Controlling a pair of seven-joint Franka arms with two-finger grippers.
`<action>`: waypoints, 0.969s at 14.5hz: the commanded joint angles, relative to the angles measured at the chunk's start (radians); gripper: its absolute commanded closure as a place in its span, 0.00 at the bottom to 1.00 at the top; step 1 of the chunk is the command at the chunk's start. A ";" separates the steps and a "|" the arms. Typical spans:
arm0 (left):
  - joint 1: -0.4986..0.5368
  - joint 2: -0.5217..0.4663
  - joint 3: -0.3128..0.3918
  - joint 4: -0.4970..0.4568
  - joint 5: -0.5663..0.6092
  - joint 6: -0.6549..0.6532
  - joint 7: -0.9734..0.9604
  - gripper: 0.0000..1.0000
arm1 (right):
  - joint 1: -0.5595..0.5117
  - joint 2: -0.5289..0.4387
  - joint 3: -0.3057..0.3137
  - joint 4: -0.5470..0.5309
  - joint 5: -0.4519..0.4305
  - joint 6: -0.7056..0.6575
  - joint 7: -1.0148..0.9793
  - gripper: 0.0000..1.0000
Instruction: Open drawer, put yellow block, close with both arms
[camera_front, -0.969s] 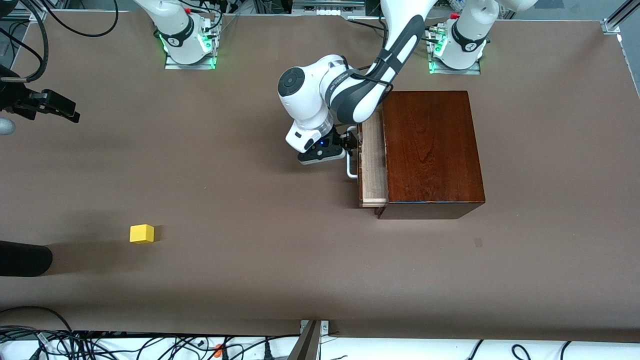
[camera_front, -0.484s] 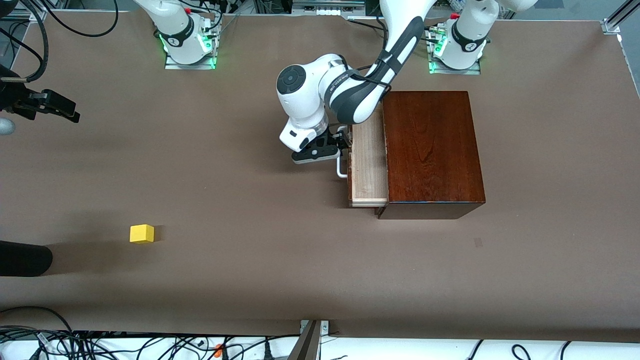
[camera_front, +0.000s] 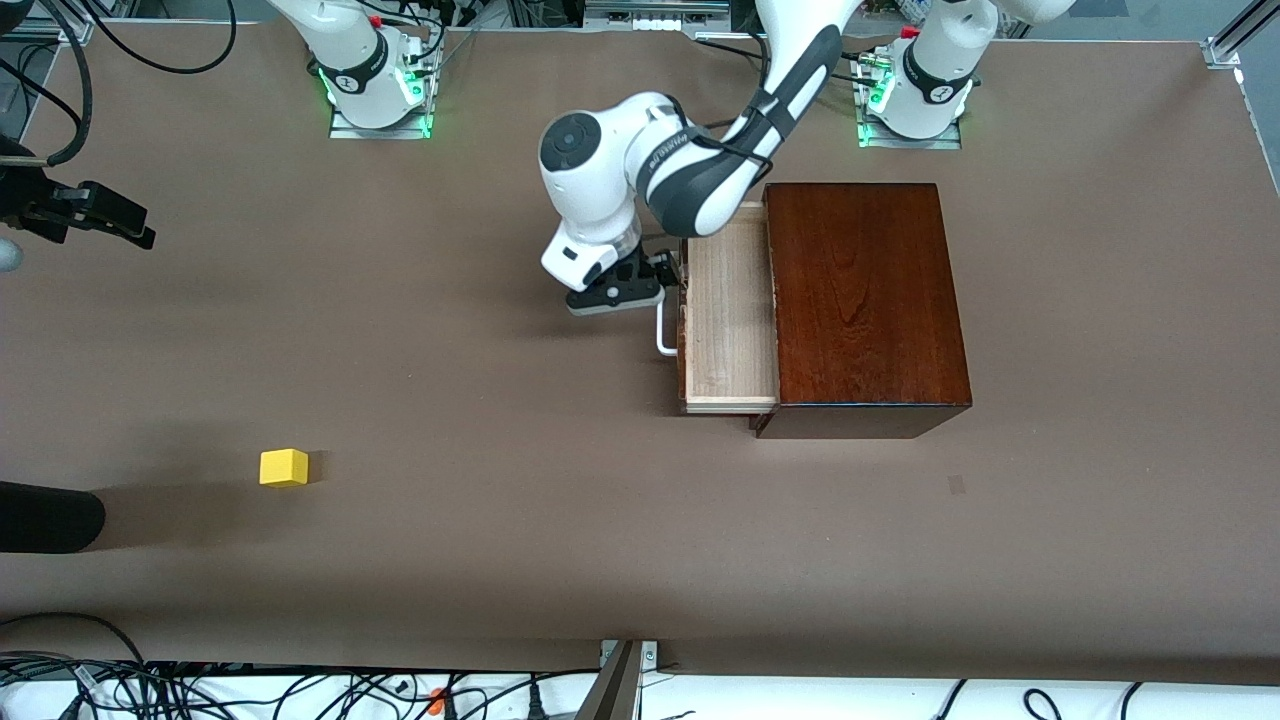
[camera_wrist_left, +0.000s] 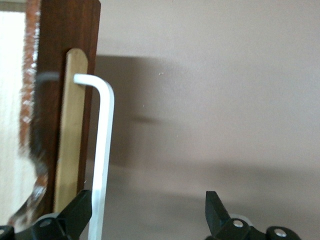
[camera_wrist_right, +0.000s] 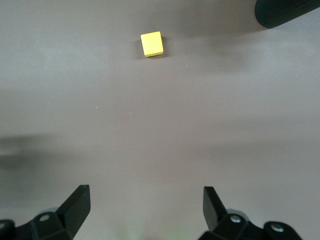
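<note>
The drawer (camera_front: 728, 320) stands partly out of the dark wooden box (camera_front: 860, 300), its pale inside showing, and the left gripper (camera_front: 668, 285) is at the white handle (camera_front: 664, 335) on the drawer's front. In the left wrist view the jaws stand apart, one finger (camera_wrist_left: 75, 215) close against the handle's bar (camera_wrist_left: 102, 150) and the other well clear of it, so the bar seems hooked rather than clamped. The step in hand looks like the opening pull, and doing it well means drawing straight out along the drawer's own line toward the right arm's end of the worktop (camera_front: 500, 560). Any sideways drift could let the thin bar slip off the finger or twist the box on the worktop. The gap looks wide enough already for a small cube, though a little more opening would give a gripper easier room. The yellow block (camera_front: 284, 467) lies on the bare worktop, well apart from the box, nearer the front camera and toward the right arm's end. The right gripper (camera_front: 120, 222) waits up over that end with its jaws wide apart and empty, and its wrist view already shows the block (camera_wrist_right: 152, 44) ahead on the worktop.
</note>
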 joint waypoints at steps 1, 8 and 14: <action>-0.012 0.016 0.005 0.113 -0.024 -0.187 0.077 0.00 | -0.015 0.053 0.005 0.093 0.005 0.005 -0.015 0.00; 0.205 -0.176 0.002 0.177 -0.041 -0.483 0.416 0.00 | -0.013 0.433 0.010 0.558 0.009 -0.055 -0.018 0.00; 0.535 -0.325 0.002 0.119 -0.124 -0.593 0.798 0.00 | -0.004 0.604 0.016 0.610 0.011 0.095 -0.009 0.00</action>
